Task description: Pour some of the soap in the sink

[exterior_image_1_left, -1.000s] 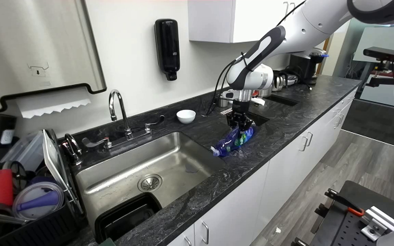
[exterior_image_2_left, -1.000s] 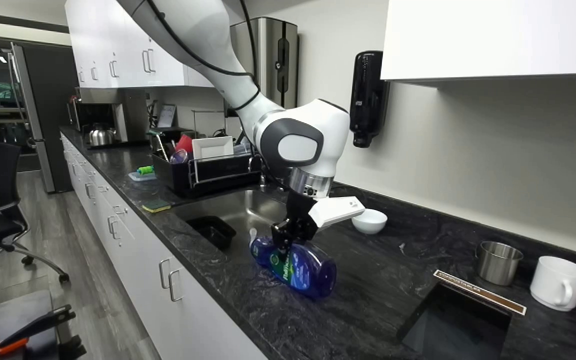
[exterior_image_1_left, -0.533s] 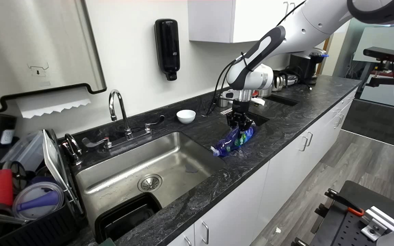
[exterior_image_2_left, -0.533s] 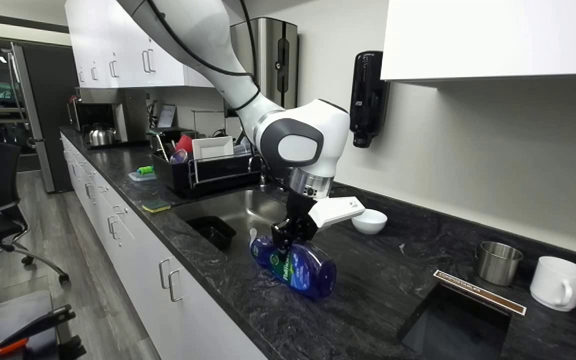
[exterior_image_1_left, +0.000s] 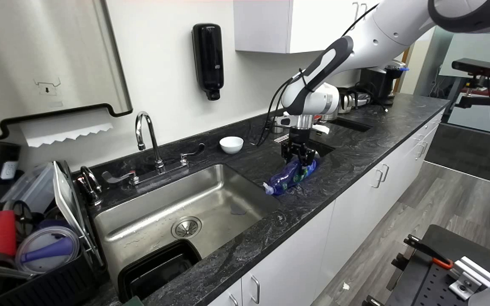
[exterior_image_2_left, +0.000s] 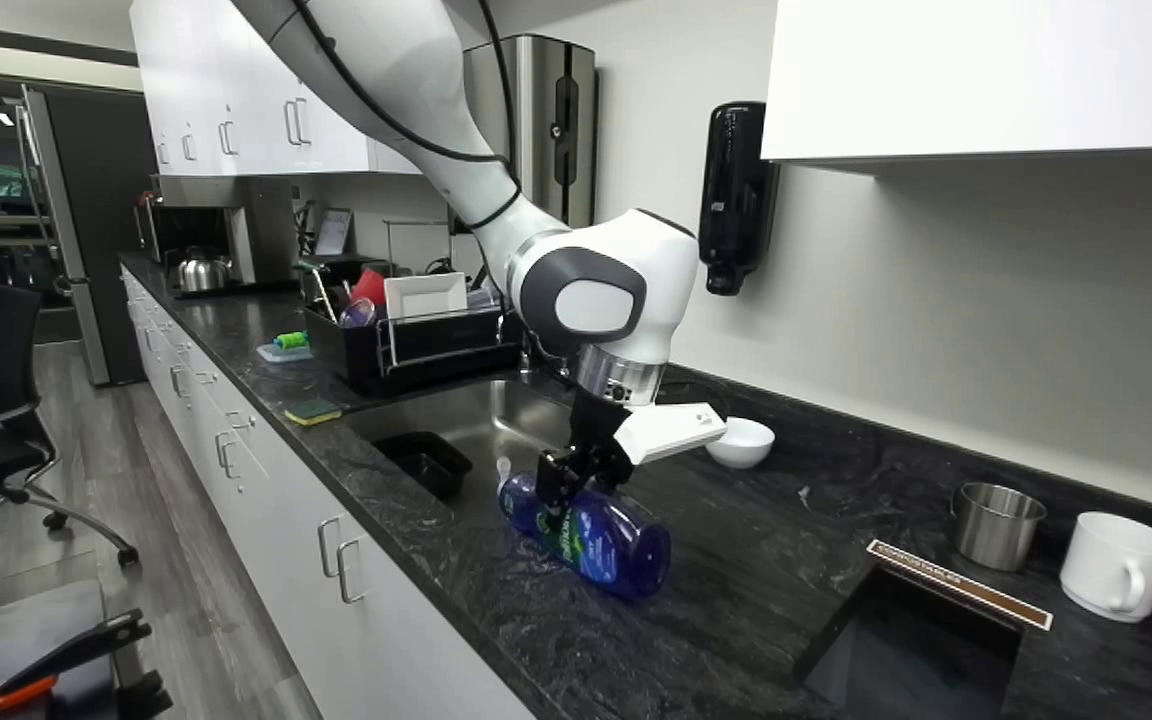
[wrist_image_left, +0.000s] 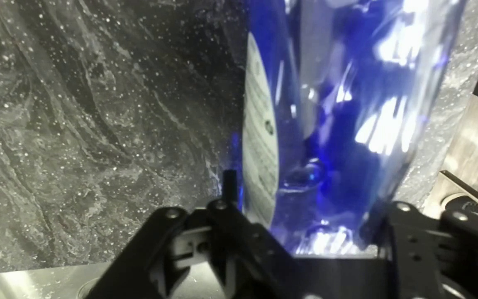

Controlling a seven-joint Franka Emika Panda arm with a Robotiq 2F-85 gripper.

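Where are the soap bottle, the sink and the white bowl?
Soap bottle [exterior_image_2_left: 584, 541]: in an exterior view, on its label.
Sink [exterior_image_1_left: 206, 208]: in an exterior view, on the basin floor.
White bowl [exterior_image_1_left: 231, 148]: in an exterior view, on its outer wall.

Glossy plast. bottle [exterior_image_2_left: 598, 541]; satin s/s sink [exterior_image_1_left: 217, 202]

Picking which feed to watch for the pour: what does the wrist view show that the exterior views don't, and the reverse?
Only in the wrist view: the pale label on the soap, its print too blurred to read.

Only in both exterior views: the cap, facing the sink, the bowl and the black tub.

Shared: the soap on its side, the counter, part of the sink, and the gripper straddling the soap; whether it grips tightly, I cannot tell.
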